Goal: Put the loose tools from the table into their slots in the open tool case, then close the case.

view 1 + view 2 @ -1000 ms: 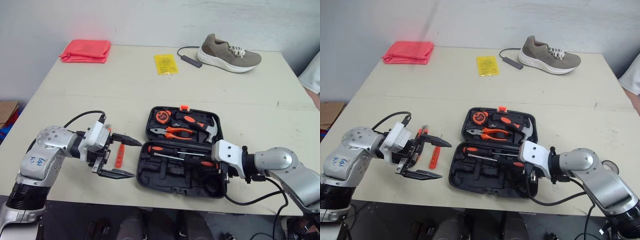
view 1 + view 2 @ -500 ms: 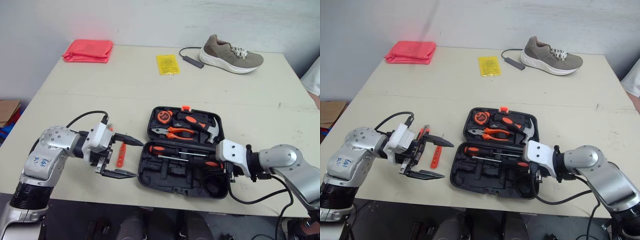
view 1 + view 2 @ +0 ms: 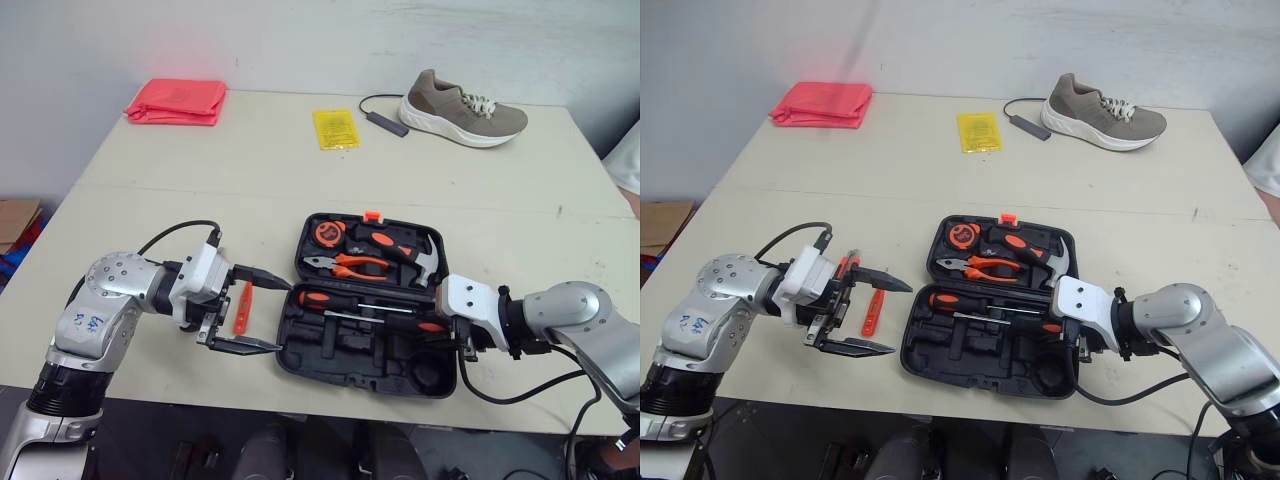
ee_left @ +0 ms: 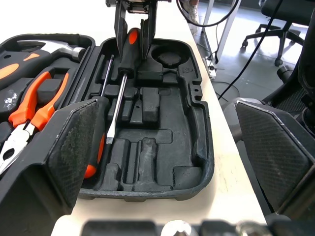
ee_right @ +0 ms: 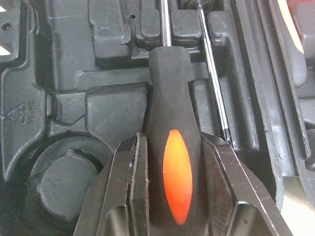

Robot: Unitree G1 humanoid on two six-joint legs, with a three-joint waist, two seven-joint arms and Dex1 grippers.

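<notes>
The black tool case (image 3: 322, 362) lies open near the table's front edge, with its lid away from me. My right gripper (image 5: 172, 141) reaches into the case's right end, shut on the black-and-orange handle of a screwdriver (image 5: 177, 164). That screwdriver's shaft (image 3: 362, 316) lies along a slot in the base. My left gripper (image 3: 284, 316) is open just left of the case, one finger above the other. A small orange tool (image 3: 240, 308) lies on the table between its fingers, behind the tips. From the left wrist view, the right gripper's fingers (image 4: 121, 24) straddle the handle.
The lid holds orange pliers (image 3: 345, 265), a hammer (image 3: 412, 256) and a tape measure (image 3: 326, 232). Another orange-handled screwdriver (image 3: 313, 297) sits in the base. At the table's far side lie a shoe (image 3: 462, 105), a yellow packet (image 3: 333, 128), a red cloth (image 3: 173, 101) and a black cable (image 3: 383, 119).
My left gripper has edged right, closer to the case, still open. My right gripper has drawn slightly right with the screwdriver handle in it.
</notes>
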